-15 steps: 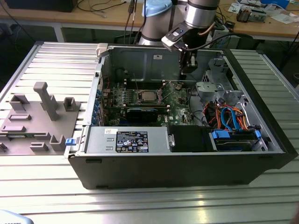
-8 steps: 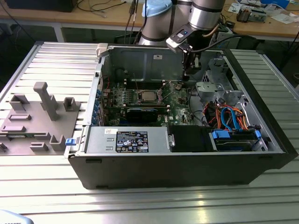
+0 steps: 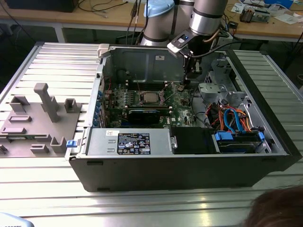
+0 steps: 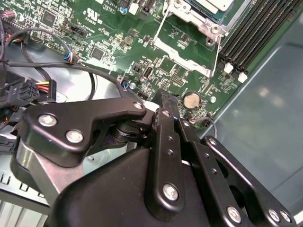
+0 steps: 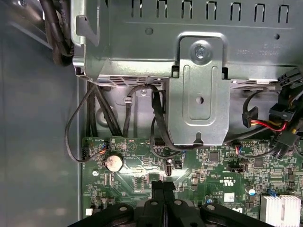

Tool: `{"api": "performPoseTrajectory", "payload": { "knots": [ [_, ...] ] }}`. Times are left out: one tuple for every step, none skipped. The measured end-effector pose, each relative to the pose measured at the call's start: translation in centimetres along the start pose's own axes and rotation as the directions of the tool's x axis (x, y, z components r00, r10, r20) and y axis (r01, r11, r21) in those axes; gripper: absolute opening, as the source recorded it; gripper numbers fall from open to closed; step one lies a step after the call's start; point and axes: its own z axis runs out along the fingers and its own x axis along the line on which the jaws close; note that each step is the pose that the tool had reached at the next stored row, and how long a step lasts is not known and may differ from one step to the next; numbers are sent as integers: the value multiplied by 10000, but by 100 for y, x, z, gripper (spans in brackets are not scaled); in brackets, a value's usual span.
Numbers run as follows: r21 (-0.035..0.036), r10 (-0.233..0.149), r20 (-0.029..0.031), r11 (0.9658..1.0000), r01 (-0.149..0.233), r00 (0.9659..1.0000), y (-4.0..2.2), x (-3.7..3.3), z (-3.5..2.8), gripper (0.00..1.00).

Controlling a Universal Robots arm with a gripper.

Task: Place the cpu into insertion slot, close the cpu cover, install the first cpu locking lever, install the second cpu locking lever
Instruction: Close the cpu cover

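Tool (image 3: 186,85) is down inside the open computer case (image 3: 180,170), at the exterior view's right of the cpu (image 3: 150,98). In both wrist views the tool (image 4: 166,100) (image 5: 163,185) has its black fingers (image 4: 165,142) pressed together with nothing between them. The tips are low over the green board (image 5: 137,177), just beside a coin cell (image 4: 191,100). Contact with the board: cannot tell.

The cpu lies silver side up in the insertion slot (image 3: 142,100), mid-board and apart from the tool. Thin wire levers (image 3: 137,87) stand up next to the slot. In the second wrist view the slot's metal rim (image 4: 194,16) is beyond the fingertips, with memory slots (image 4: 255,33) alongside it.

Nearest in the exterior view is a person's hair (image 3: 279,208) at the lower corner. Then the slatted metal desk (image 3: 47,198) carrying the case. Inside the front wall are a labelled power supply (image 3: 137,142) and blue cables (image 3: 232,118) over a drive bay on the exterior view's right. Behind them is a black graphics card (image 3: 144,115), then the board. Grey fixture blocks (image 3: 38,113) sit on the desk at the exterior view's left, close beside the case.

The first wrist view has a silver bracket (image 5: 199,90) and black cables (image 5: 156,118) past the board edge.

The arm (image 3: 208,16) comes in from the far side. Behind it is a wooden bench (image 3: 113,14) with wires and clutter.
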Motion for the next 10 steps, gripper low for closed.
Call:
{"api": "performPoseTrajectory", "payload": {
  "knots": [
    [0,-2,0,10000,2,10000,0,0,10,11],
    [0,0,0,10000,0,10000,-3,1,20,11],
    [0,-1,-2,10000,1,10000,-12,2,25,11],
    [0,-1,-3,10000,1,10000,-25,2,28,11],
    [0,-1,-4,10000,1,10000,-40,2,29,11],
    [0,-1,-4,10000,1,10000,-66,2,31,11],
    [0,-1,-4,10000,1,10000,-102,3,33,11],
    [0,-1,-4,10000,1,10000,-130,3,35,11],
    [0,-1,-4,10000,1,10000,-146,4,36,11],
    [0,0,-5,10000,0,10000,-172,4,38,11]
  ]
}}
